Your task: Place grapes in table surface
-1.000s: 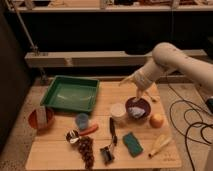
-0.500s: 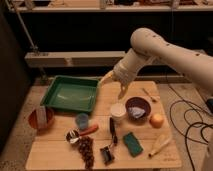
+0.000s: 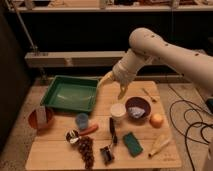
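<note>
Starting at the left edge of the table surface (image 3: 50,152), a reddish-brown bowl (image 3: 40,120) sits near the corner, out of the arm's way. Just right of it and farther back lies the green tray (image 3: 70,94), flat and, as far as can be seen, with nothing in it.

Nearer than the tray stand a small blue cup (image 3: 82,121) and an orange-red carrot-like piece (image 3: 90,130). The grapes (image 3: 86,150) lie just nearer than these, a dark bunch stretched toward the near edge. They rest straight on the bare planks, not in the tray or in any bowl. By that lie the placing looks not yet done.

A black clip-like tool (image 3: 107,153) lies just right of the bunch, apart from it.

The gripper (image 3: 114,86) hangs in the air over the far middle of the table, just right of the tray's right rim and above a white cup (image 3: 118,111). Its two pale fingers (image 3: 105,79) are spread wide with nothing between them, so it carries no load.

The grapes lie well apart from it, nearer and a little to the left, with the blue cup and carrot piece roughly between.

Farther right come a green sponge (image 3: 132,143), a purple bowl (image 3: 138,107) and an orange fruit (image 3: 156,120), none of them in the line from gripper to bunch.
</note>
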